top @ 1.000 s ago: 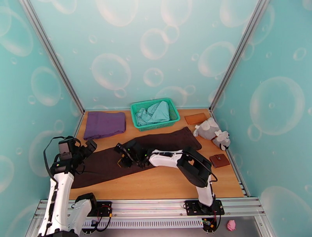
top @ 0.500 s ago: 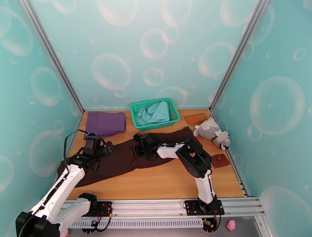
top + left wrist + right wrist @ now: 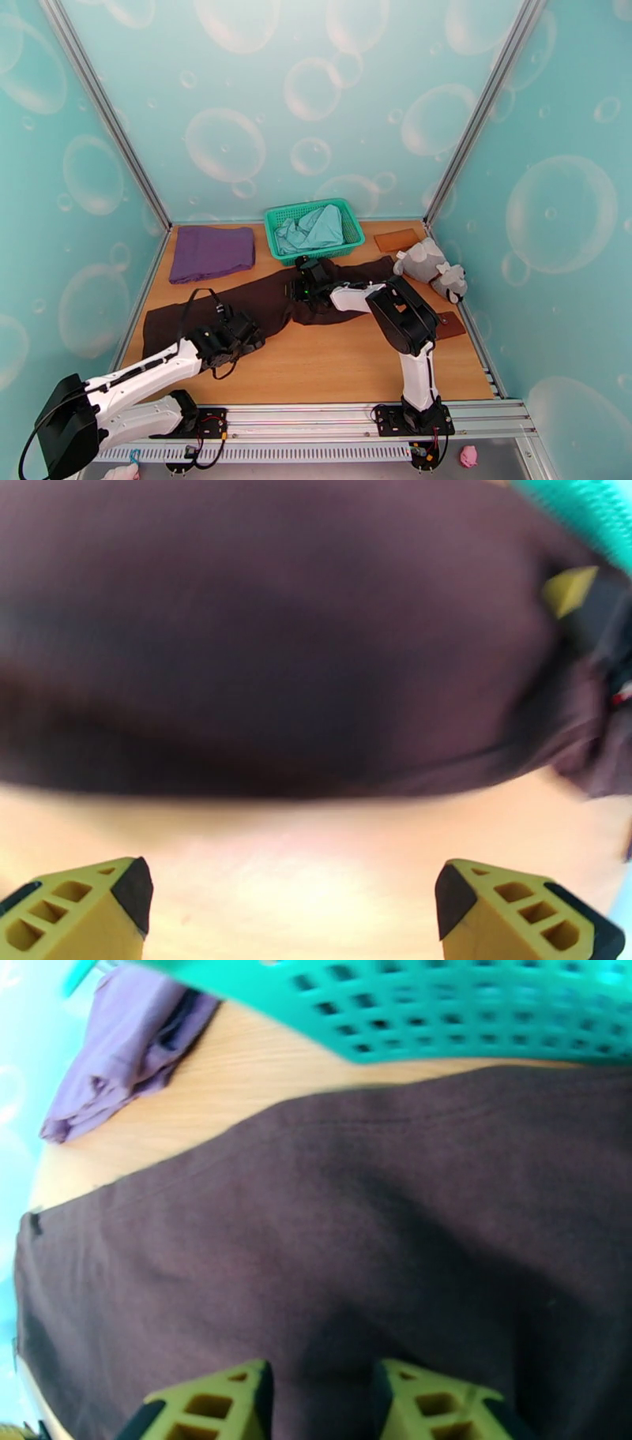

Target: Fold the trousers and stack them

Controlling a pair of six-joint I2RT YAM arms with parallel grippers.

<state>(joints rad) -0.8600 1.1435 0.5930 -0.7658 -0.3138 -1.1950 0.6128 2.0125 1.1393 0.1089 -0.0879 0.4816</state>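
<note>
Wooden table (image 3: 340, 367), carrying the trousers (image 3: 265, 304) spread flat as a long dark-brown band from the left edge toward the right side, just in front of the green basket (image 3: 324, 253), with a folded purple cloth (image 3: 212, 253) at the back left. Right gripper (image 3: 306, 278): jaws narrow, holding nothing, over the trousers near their middle, close to the basket. Left gripper (image 3: 246, 335): jaws spread wide, holding nothing, low over bare wood just beside the trousers' near edge

Teal bubble-printed walls (image 3: 316, 95) (metal posts (image 3: 107, 110) at corners) enclose a wooden tabletop (image 3: 332, 363).
</note>
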